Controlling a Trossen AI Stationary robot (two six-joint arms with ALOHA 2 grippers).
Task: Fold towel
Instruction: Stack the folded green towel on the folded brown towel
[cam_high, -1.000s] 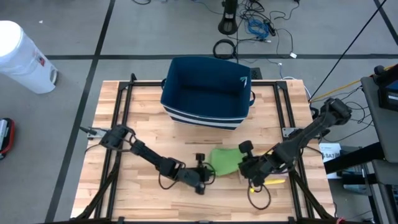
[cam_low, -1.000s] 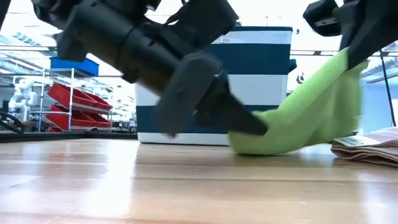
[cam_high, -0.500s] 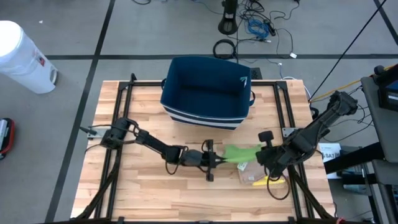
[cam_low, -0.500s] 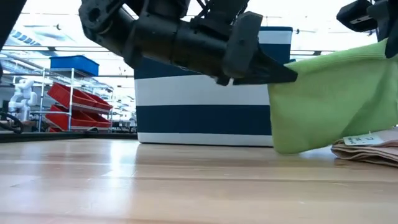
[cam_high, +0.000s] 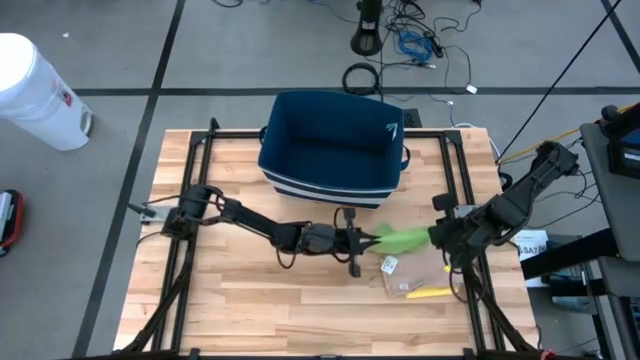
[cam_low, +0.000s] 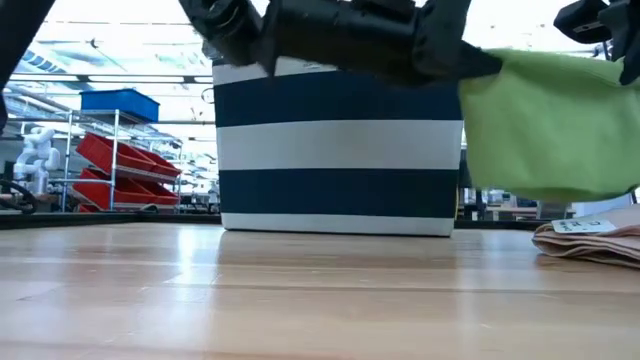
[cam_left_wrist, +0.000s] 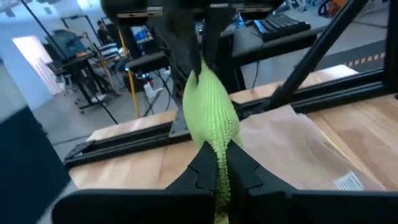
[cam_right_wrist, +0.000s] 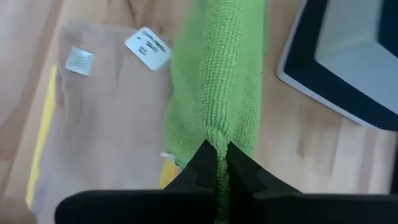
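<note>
A bright green towel (cam_high: 405, 238) hangs stretched between my two grippers, above the table in front of the blue and white striped bin (cam_high: 332, 148). In the low view the towel (cam_low: 548, 125) hangs clear of the wood. My left gripper (cam_high: 368, 239) is shut on its left end, my right gripper (cam_high: 437, 236) on its right end. My left gripper pinches the towel's left end (cam_left_wrist: 219, 163) between its two fingers, coming level from the table's left. The towel is lifted clear and runs away from the fingers toward the other gripper. My right gripper pinches the towel's right end (cam_right_wrist: 216, 146) between its two fingers, coming from the table's right. The towel is lifted clear of the table and stretches from the fingers toward the left gripper.
A folded tan towel with a white tag (cam_high: 415, 277) lies on the table under the green one, with a yellow one under it. The striped bin stands at the far middle. A black frame (cam_high: 190, 210) runs round the table. Bare wood lies at the near left.
Both grippers have risen and gone toward the far edge and the table's right, lifting the green towel off the table. The towel, a slack heap a second ago, now hangs clear and stretched between them.
</note>
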